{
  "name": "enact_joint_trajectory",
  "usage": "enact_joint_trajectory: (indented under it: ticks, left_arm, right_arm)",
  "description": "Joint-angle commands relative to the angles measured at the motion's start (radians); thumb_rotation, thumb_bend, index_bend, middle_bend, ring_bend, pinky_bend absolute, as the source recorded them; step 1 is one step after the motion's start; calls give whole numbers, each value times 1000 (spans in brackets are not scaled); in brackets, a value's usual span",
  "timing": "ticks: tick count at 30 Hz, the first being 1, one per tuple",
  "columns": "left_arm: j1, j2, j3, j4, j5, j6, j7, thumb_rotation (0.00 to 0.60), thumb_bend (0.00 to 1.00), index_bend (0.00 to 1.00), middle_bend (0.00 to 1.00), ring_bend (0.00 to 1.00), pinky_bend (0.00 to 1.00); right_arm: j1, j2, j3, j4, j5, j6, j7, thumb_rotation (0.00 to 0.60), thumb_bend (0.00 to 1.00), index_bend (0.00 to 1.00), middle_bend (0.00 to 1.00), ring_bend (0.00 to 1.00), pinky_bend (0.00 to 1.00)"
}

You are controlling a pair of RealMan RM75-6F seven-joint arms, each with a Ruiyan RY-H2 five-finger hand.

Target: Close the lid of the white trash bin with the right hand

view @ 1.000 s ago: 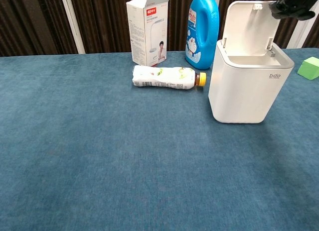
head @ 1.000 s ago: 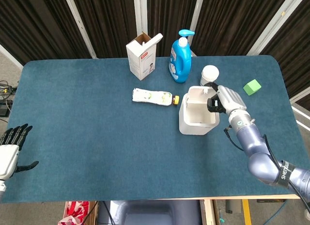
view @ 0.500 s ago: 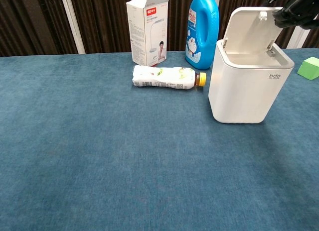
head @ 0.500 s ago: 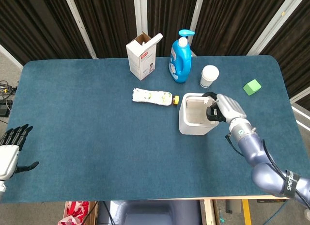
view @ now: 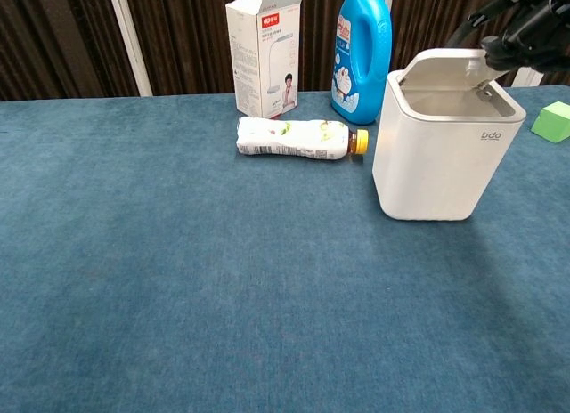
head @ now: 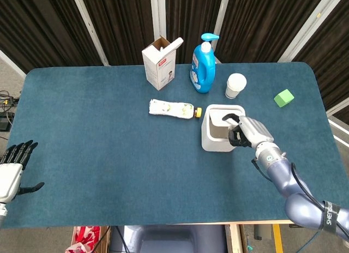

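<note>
The right hand [head: 244,132] sits over the right side of the white trash bin [head: 217,139], its dark fingers [head: 234,134] curled down onto the lid [view: 445,66]. In the chest view the same hand [view: 525,35] shows at the upper right, pressing on the lid's right edge. The lid is tilted over the opening, about half open, with a gap left on the side facing the camera. The fingers are bent together against the lid rather than wrapped around anything; whether they pinch its edge cannot be told.

The bin stands directly under and just left of the right hand, on the blue table [head: 109,144]. Just beyond the hand stands a white paper cup [head: 235,85], and farther to its right lies a green block [head: 283,97]. Left of the bin, touching or nearly touching its side, a plastic bottle [head: 172,108] with a yellow cap lies flat. Behind that stand a blue detergent bottle [head: 203,66] and an open carton [head: 161,62].

The left hand [head: 12,168] hangs off the far left edge of the table, well apart from everything, fingers spread and holding nothing.
</note>
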Motion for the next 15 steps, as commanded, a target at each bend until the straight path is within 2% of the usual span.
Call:
enact_joint_trajectory:
  ticks: [1,15]
  left_arm:
    - [0,1,1,-1,0,-1,-1,600,0,0,0,0,0]
    - [1,5,4,-6,3,-1,-4,600,0,0,0,0,0]
  right_arm:
    - [-4,-6,-11,-1,-8,-5,2,600,707,254,789,854,805]
    - [-13,-29,-63,-19,-58,38,-14,600,707,254,789,854,805]
